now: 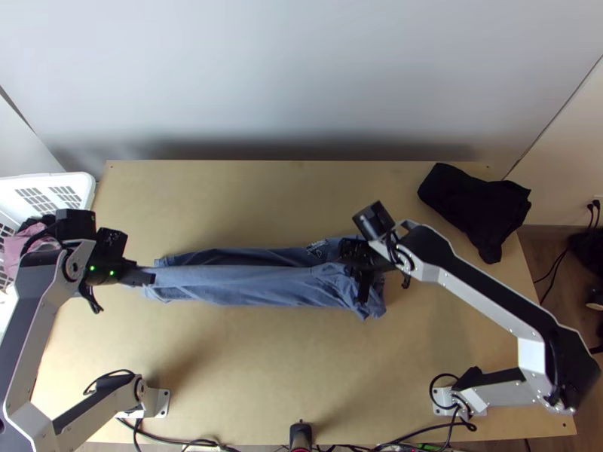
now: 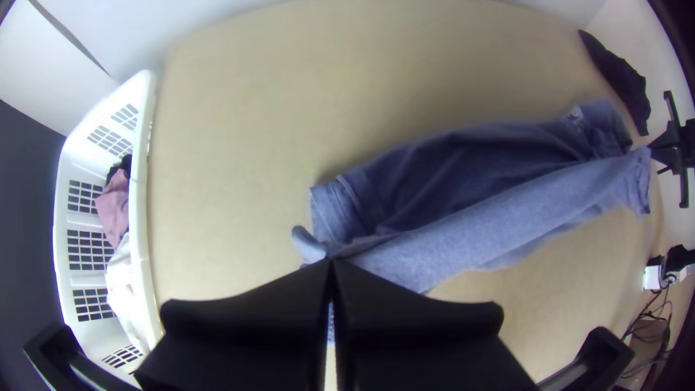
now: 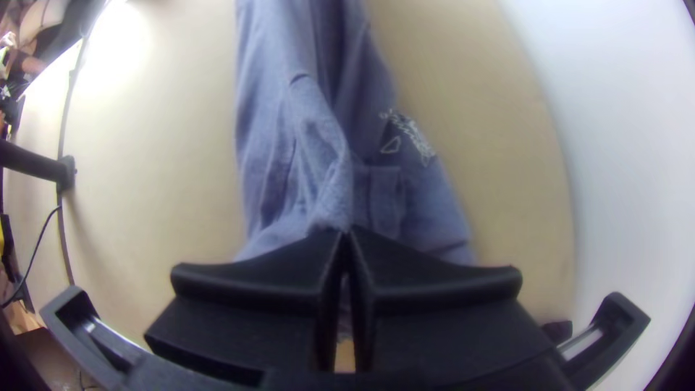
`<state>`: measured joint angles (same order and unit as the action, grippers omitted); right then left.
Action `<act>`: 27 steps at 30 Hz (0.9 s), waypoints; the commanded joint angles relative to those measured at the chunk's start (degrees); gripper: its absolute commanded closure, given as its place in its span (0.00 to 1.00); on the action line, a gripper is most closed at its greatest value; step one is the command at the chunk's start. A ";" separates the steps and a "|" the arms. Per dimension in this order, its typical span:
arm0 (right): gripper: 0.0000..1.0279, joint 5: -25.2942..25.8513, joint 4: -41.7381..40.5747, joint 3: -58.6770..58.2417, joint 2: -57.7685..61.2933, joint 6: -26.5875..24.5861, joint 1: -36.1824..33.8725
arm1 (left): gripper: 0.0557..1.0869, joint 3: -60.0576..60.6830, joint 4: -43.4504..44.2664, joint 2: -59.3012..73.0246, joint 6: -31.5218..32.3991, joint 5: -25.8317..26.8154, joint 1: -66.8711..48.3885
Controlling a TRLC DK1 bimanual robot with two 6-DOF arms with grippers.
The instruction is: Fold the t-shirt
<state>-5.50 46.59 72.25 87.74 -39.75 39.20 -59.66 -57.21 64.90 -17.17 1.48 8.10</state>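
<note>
- While a white laundry basket [image 1: 87,183] stands by the left edge of the wooden table [image 1: 249,369], the left gripper [image 2: 331,262] clenches the left end of the t-shirt [image 1: 234,282].
- Between the two arms, the garment lies in a long, narrow strip, its long axis running side to side; a paler band of cloth spans the grips, with darker folds along its far side. Neither hand looks nearer: each has an end, so the coming move likely calls for both to travel together across that axis, lest the band twist or slip.
- Close to the right end, on the far side, sits a pale print [image 3: 409,137], left unread.
- At that end, the right gripper [image 3: 347,233] pinches a raised ridge of the fabric.
- Farther right, black cloth [image 1: 475,207] rests near the far corner.
</note>
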 commanded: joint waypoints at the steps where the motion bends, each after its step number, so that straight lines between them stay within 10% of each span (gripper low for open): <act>1: 0.97 0.05 -0.45 3.87 4.80 -1.21 -3.25 | 0.97 -0.90 3.42 2.60 1.08 0.02 -1.24; 27: 0.97 1.89 -3.17 9.23 16.93 -1.30 -7.74 | 0.97 -0.28 12.39 11.21 1.26 0.02 -1.24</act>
<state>-4.29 44.60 81.82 102.56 -41.15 32.71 -60.58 -46.96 74.13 -16.03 1.50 6.87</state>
